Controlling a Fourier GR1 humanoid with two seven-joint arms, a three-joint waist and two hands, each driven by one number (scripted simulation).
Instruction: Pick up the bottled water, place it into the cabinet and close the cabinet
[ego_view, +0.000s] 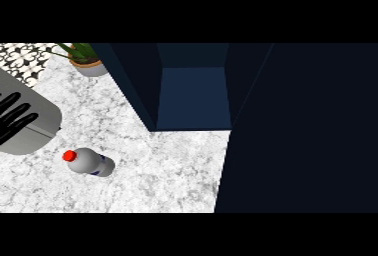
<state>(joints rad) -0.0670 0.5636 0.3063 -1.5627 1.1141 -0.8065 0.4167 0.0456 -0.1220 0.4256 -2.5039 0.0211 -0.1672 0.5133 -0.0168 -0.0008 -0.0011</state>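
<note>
Head view: bottled water upright w/ red cap on marble counter, lower left, apart from open cabinet at centre; dark door swung out at right. Grip state can't be told from this view. Toaster and potted plant at left. Probably pre-pick step; next calls for reaching to bottle & closing round its body.

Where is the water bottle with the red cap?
In the head view, the bottled water stands on the counter at lower left, just below the toaster and left of the open cabinet.
</note>
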